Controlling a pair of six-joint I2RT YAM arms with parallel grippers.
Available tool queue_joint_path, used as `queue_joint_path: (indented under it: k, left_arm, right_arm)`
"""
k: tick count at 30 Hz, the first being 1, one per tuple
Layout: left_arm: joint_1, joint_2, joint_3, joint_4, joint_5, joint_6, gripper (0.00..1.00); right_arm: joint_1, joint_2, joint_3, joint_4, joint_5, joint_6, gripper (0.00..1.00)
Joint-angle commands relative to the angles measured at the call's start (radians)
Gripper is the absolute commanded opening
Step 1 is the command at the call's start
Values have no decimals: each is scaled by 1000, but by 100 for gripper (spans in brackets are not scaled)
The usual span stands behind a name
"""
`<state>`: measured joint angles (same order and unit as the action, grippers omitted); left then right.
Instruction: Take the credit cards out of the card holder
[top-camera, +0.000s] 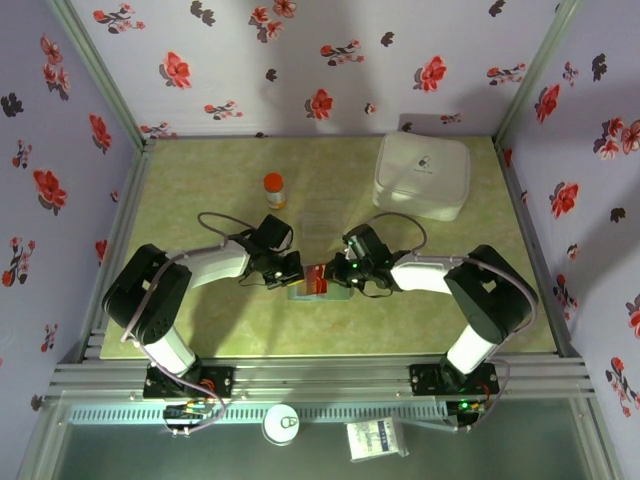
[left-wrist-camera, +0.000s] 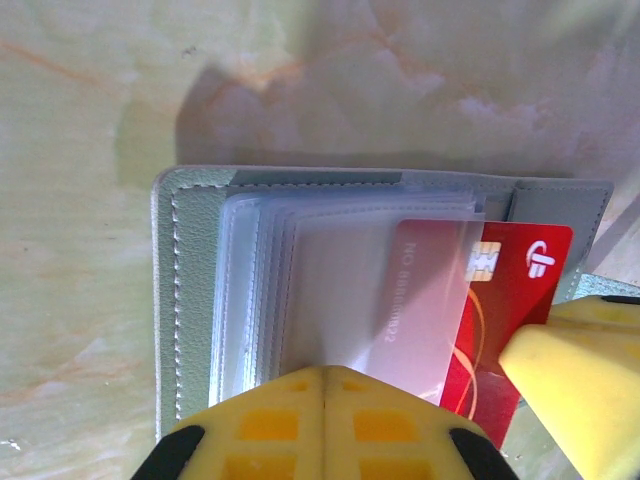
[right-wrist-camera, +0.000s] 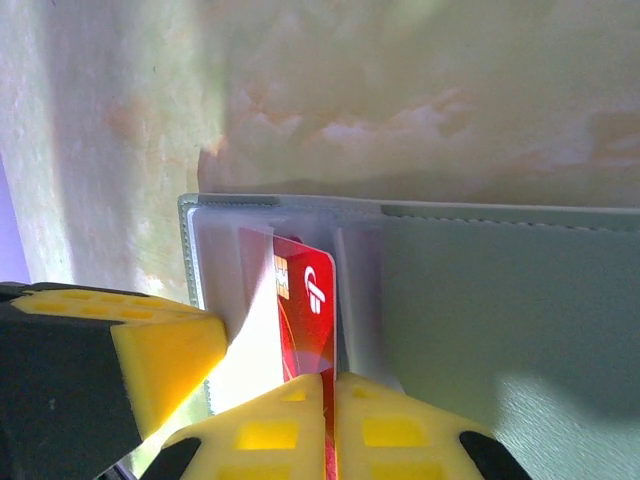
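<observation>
My right end effector (right-wrist-camera: 330, 425) is clamped on the edge of the red card (right-wrist-camera: 305, 310), which sticks partway out of the clear sleeves (right-wrist-camera: 215, 270) of the open card holder (right-wrist-camera: 500, 320). My left end effector (left-wrist-camera: 325, 425) has its fingers pressed together, tips resting on the sleeves just beside the card. The grey-green holder lies flat on the counter (left-wrist-camera: 80, 100), and the card shows a chip and a white logo.

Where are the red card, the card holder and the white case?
red card (left-wrist-camera: 525, 290): left wrist view, bare end near its logo.
card holder (left-wrist-camera: 185, 300): left wrist view, stitched left edge.
white case (top-camera: 422, 175): top external view, middle of lid.
</observation>
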<state>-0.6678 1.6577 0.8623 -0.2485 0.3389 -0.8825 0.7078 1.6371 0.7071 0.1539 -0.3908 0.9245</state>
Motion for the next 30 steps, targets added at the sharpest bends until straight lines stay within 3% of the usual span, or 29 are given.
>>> queue_joint_path:
  k: [1,12,22,30]
  left_arm:
    - [-5,1,-16,-67,-39,20,0]
    - [-6,-45,-1,-48,-41,13,1]
    - [15,-106,-19,-95,-115,31,20]
    - [19,-65,-63,21,-15,5,27]
  right_arm:
    - [-17,-38,-25,-76,41,-32,8]
    - [-28,-114,30,-234,57,-102,7]
    - [-28,-95,70,-267,56,-111,7]
    - [-27,-81,99,-311,80,-121,7]
